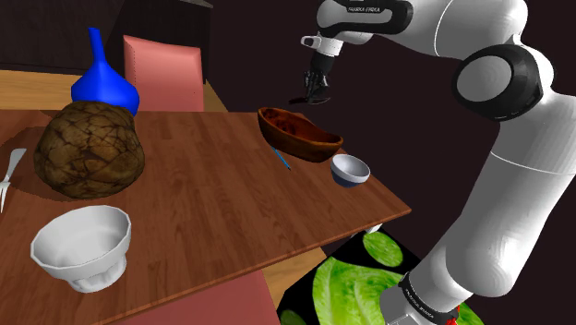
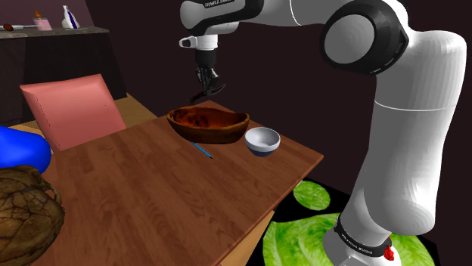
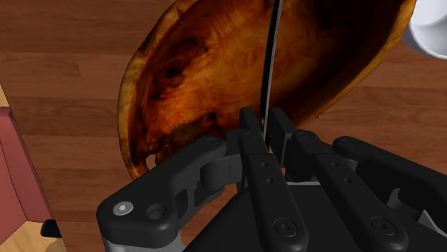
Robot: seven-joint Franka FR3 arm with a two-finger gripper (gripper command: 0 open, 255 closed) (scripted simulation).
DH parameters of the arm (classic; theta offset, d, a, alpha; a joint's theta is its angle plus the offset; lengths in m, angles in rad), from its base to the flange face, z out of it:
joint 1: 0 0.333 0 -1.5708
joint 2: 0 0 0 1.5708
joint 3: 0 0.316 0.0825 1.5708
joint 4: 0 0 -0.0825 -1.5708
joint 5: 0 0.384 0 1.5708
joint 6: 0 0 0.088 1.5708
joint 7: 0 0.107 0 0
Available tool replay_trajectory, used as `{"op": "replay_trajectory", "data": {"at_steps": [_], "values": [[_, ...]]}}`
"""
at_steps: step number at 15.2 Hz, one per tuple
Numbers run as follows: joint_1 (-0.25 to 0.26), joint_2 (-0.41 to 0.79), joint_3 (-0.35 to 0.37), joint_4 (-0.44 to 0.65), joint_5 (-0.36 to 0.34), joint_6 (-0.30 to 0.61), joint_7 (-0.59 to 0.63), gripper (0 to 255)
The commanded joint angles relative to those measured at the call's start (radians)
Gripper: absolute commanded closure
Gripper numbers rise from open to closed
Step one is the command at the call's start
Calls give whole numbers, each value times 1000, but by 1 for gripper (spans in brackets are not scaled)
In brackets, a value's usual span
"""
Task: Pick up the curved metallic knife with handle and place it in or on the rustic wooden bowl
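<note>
A: What is being held by the gripper (image 3: 266, 134)?

B: The knife (image 3: 272, 61) is being clasped between the two black fingers (image 3: 251, 139), which are being pressed on it from both sides. In the wrist view it is being seen edge-on, as a thin dark strip reaching out from the fingers over the hollow of the wooden bowl (image 3: 208, 71).

A: Where is the knife being shown in relation to the table (image 1: 212, 203)?

B: It is being carried in the air. In the shoulder view the gripper (image 1: 317, 90) is being shown above the wooden bowl (image 1: 298, 135), and the knife (image 1: 304, 99) is hanging just under the fingertips, apart from the bowl's rim. In the second exterior view the gripper (image 2: 207, 81), the knife (image 2: 199, 95) and the wooden bowl (image 2: 208, 123) are being shown in the same order, one over the other.

A: What else is being seen on the table?

B: A small white bowl (image 1: 351, 170) is standing just beside the wooden bowl. A thin blue stick (image 1: 283, 159) is lying by the wooden bowl; whether they are touching cannot be told. Toward the shoulder view's left, a brown round object (image 1: 90, 150) is being shown with a blue vase (image 1: 103, 85) behind it and a large white bowl (image 1: 81, 245) in front. A fork (image 1: 9, 171) is lying at the left edge. A pink chair (image 1: 164, 72) is standing at the far side.
</note>
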Motion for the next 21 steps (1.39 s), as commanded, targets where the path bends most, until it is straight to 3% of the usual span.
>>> {"op": "replay_trajectory", "data": {"at_steps": [1, 9, 16, 17, 21], "values": [[1, -3, 0, -30, 0, 28, 0, 255], [4, 0, 2, -131, 2, 132, -4, 255], [4, 0, 2, -131, 2, 132, -4, 255], [4, 0, 2, -131, 2, 132, -5, 0], [4, 0, 2, -131, 2, 132, -4, 0]]}}
